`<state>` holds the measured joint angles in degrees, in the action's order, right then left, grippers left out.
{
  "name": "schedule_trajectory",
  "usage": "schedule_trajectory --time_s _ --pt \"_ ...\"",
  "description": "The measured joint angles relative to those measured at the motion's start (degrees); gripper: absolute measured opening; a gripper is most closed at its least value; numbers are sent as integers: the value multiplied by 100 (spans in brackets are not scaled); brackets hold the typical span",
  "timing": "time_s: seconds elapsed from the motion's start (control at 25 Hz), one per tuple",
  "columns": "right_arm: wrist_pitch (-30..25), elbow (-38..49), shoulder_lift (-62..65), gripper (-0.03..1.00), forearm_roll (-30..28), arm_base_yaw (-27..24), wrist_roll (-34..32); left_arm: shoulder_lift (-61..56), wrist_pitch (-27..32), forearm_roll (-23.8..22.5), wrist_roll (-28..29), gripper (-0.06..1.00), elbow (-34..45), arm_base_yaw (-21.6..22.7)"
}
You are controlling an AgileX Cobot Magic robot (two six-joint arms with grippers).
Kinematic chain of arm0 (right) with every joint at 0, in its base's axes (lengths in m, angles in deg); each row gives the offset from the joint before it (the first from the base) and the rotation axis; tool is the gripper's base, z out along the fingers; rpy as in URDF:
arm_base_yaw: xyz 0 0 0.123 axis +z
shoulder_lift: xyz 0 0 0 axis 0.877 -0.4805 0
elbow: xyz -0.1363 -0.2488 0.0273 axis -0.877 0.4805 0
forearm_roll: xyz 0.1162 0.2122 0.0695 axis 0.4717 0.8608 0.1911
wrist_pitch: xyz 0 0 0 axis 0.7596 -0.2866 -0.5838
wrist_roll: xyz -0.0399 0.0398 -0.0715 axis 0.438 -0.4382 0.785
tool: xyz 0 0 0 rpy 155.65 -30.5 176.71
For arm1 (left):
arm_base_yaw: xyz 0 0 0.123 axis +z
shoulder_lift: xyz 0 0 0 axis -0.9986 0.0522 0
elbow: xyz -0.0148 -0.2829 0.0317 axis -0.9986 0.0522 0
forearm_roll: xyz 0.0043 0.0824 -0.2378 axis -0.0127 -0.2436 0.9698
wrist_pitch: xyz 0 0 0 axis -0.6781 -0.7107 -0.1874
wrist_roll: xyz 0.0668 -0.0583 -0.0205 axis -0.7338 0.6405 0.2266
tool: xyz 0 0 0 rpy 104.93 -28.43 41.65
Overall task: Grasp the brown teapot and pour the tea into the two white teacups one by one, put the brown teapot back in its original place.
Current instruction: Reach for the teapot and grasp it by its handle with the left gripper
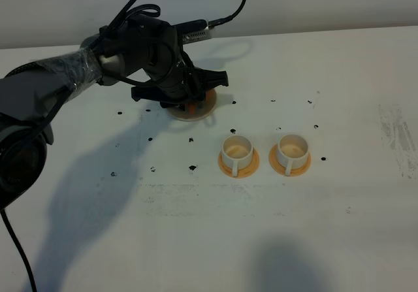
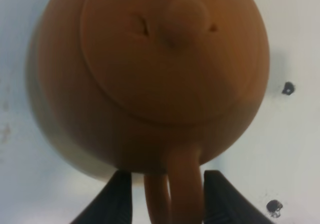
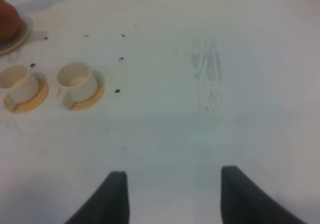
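The teapot (image 2: 150, 68) sits on a cream saucer (image 1: 209, 104). The left gripper (image 2: 167, 199) straddles the teapot's handle (image 2: 185, 184); I cannot tell whether it pinches it. Near the teapot stand one cup (image 1: 236, 149) and a second cup (image 1: 292, 148), nothing between them and the teapot but black specks (image 1: 192, 168). The right gripper (image 3: 172, 194), spread, hangs well apart from the teapot.

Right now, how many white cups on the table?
2. One cup sits right of the teapot and nearer the camera, the other just to its right. The left arm covers some table, so more could be hidden.
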<state>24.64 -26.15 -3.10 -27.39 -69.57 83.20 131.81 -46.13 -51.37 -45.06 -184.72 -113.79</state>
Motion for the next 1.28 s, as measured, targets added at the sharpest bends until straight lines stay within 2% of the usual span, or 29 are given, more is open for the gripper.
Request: schedule_trajectory --time_s 1.04,1.28 --pt "0 0 0 42 0 0 0 160 133 -3 -148 33 0 -104" --pt "0 0 0 42 0 0 0 160 72 211 -148 33 0 -104"
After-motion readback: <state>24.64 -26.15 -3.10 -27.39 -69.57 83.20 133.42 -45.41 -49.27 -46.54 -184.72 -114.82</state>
